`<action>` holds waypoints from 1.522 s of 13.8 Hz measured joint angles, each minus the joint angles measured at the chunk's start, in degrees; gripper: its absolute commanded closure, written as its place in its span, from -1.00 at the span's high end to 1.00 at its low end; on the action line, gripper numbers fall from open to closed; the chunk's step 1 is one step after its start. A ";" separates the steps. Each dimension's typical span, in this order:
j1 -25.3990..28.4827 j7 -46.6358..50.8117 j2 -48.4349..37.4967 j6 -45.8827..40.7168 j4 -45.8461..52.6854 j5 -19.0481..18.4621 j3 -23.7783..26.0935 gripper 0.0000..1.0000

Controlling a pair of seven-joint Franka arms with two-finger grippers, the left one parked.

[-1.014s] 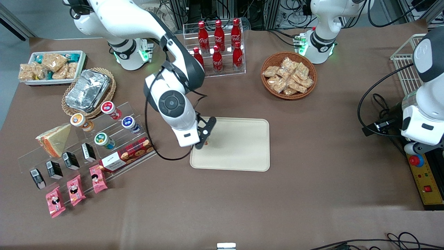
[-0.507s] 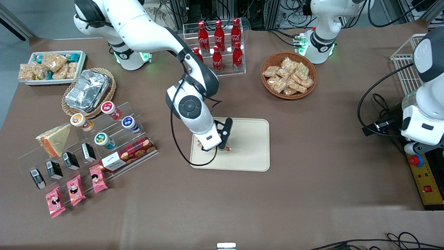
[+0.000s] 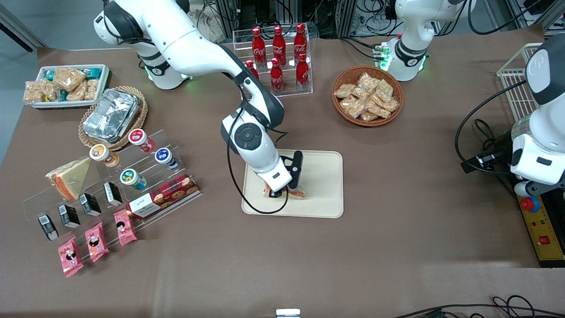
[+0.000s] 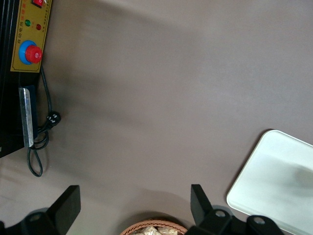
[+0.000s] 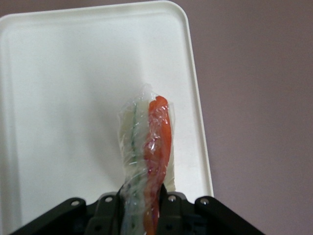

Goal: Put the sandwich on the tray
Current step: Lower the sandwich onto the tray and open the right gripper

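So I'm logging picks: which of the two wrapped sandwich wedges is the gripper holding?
The sandwich over the tray, clamped edge-up in the gripper. The other wedge lies untouched by the acrylic snack rack.

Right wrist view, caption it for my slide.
Gripper shut on the clear-wrapped triangular sandwich, held above the cream rectangular tray.

A robotics lab dressed up as a snack shop — three white robot arms [image 3: 194, 39] bolted to a brown-covered table [image 3: 397, 247], cable tangles [image 3: 353, 17] at its edge, an emergency-stop box [image 3: 540, 229], and cola bottles [image 3: 278, 53] displayed in clear racks.
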 measured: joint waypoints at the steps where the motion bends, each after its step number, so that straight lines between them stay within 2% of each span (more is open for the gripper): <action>1: -0.36 -0.23 0.49 1.30 0.00 0.00 -0.01 -0.63; 9: -2.21 -1.82 4.70 10.44 0.04 0.23 0.34 -0.62; 12: -2.03 -1.82 5.15 11.17 0.05 4.02 0.93 -0.60; 14: -1.87 -1.82 5.24 11.39 0.09 4.58 1.03 -0.55; 16: -1.86 -1.82 5.49 11.53 0.40 4.66 1.12 0.11; 17: -1.83 -1.82 5.72 11.62 0.67 4.66 1.17 0.99; 21: -1.76 -1.82 6.47 12.94 0.93 4.70 1.25 1.00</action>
